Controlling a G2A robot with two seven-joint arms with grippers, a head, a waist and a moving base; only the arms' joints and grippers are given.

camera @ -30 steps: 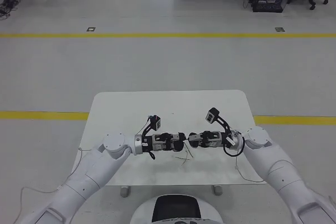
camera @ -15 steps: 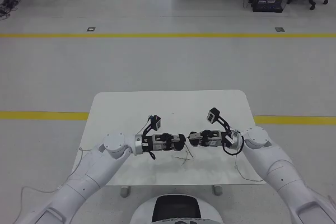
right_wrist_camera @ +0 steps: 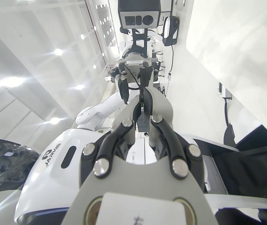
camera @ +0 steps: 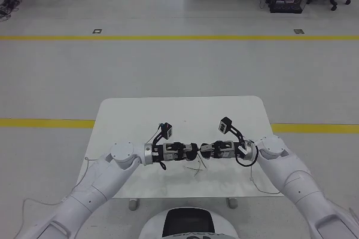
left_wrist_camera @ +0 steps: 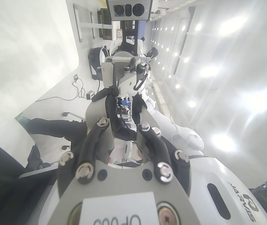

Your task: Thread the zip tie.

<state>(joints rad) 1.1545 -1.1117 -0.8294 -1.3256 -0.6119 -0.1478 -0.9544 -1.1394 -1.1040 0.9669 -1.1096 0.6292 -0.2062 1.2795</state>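
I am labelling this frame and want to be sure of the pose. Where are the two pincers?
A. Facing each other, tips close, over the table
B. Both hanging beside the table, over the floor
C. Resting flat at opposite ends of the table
A: the top view shows the left pincer and the right pincer pointing at each other, tips close together, over the white table.

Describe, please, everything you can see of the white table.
The table is white, smooth-looking and rectangular with rounded corners, and stands on a pale floor. Two feet show below its near edge. A few thin strands lie on it towards that edge. The left pincer and right pincer meet tip to tip above its middle.
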